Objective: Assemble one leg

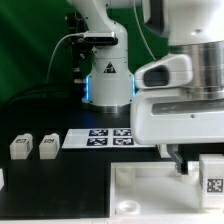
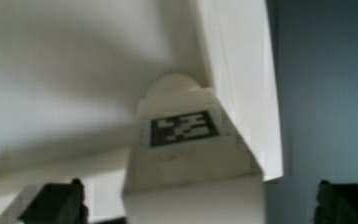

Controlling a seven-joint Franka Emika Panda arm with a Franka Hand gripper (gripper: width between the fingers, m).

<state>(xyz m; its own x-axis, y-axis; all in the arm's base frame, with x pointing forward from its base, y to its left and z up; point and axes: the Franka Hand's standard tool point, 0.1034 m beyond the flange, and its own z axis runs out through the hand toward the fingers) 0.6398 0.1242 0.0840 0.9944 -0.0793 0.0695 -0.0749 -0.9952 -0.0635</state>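
A white leg point(image 1: 212, 172) with a black-and-white tag stands at the exterior view's right, on or by the large white tabletop point(image 1: 150, 196). My gripper point(image 1: 180, 160) hangs right at it, low over the tabletop. In the wrist view the dark fingertips point(image 2: 55, 202) stand wide apart at the frame's edge. The gripper point(image 2: 199, 206) is open, and a tagged leg point(image 2: 181, 128) lies between the fingers without touching them. The tabletop point(image 2: 69, 70) fills the space behind it.
Two more legs point(image 1: 20, 146) point(image 1: 48, 146) stand side by side at the exterior view's left, and another shows partly at the left edge point(image 1: 2, 178). The marker board point(image 1: 105, 137) lies in front of the robot base point(image 1: 107, 85).
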